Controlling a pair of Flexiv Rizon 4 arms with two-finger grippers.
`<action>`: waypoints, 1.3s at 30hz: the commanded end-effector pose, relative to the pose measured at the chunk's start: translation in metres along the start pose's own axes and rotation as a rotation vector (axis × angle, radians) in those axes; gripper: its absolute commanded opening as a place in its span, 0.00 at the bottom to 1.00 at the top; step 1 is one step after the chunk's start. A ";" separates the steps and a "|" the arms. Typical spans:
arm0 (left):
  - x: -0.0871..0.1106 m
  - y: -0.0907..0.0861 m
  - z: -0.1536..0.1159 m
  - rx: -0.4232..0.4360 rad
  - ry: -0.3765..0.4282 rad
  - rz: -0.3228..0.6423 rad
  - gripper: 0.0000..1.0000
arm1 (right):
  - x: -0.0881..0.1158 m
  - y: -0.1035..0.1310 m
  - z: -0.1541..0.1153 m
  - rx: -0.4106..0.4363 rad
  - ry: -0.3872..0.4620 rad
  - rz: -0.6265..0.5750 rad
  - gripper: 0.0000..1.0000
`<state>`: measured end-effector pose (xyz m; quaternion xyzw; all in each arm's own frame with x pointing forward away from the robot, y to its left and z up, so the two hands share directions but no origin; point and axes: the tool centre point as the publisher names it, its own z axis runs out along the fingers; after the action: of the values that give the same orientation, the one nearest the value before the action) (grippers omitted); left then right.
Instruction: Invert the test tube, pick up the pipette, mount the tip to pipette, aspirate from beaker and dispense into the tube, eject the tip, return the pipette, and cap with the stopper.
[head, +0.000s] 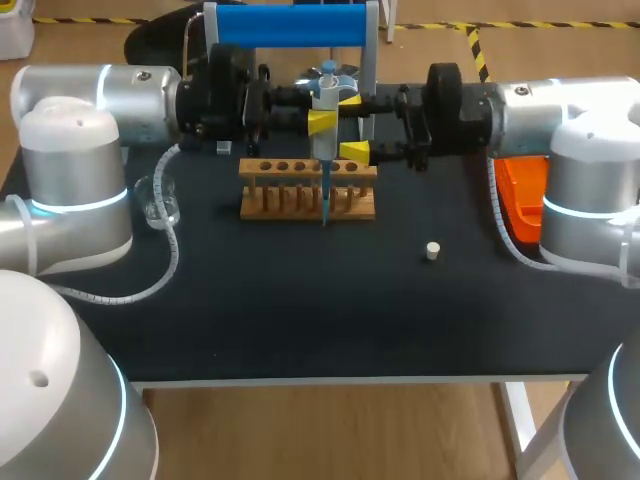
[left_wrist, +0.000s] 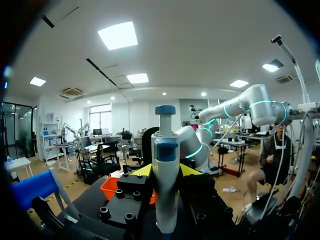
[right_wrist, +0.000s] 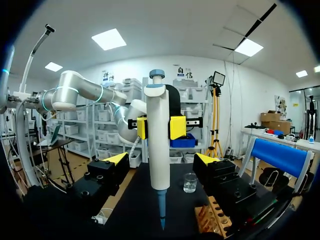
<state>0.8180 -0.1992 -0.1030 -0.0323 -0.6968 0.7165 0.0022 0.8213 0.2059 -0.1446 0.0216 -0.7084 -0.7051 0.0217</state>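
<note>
A white pipette (head: 326, 130) with a blue tip (head: 324, 205) hangs upright over the wooden test tube rack (head: 300, 168). My left gripper (head: 322, 120) is shut on its body; the right wrist view shows those yellow tips clamping the pipette (right_wrist: 159, 150) from both sides. In the left wrist view the pipette (left_wrist: 165, 190) stands between my own left gripper (left_wrist: 165, 172) tips. My right gripper (head: 352, 125) faces it from the right, open. Its fingertips (right_wrist: 116, 159) stand clear on either side of the barrel. The glass beaker (head: 160, 200) sits at the left, and the small white stopper (head: 432, 250) lies at the right.
A blue pipette stand (head: 290, 25) rises behind the rack. An orange bin (head: 520, 200) sits under my right arm at the table's right edge. White cable (head: 170, 250) trails from the left arm across the mat.
</note>
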 end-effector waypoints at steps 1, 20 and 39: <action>0.000 0.000 0.001 0.002 0.000 0.002 0.00 | 0.001 0.000 0.006 0.008 0.009 0.000 0.83; 0.000 0.000 0.001 0.002 0.000 0.002 0.00 | 0.009 0.001 0.026 0.014 0.011 -0.012 0.63; 0.000 0.000 0.001 0.002 0.000 0.002 0.00 | 0.011 0.001 0.034 0.017 0.016 -0.020 0.40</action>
<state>0.8171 -0.1995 -0.1029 -0.0325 -0.6967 0.7166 0.0027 0.8098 0.2377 -0.1431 0.0336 -0.7137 -0.6994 0.0197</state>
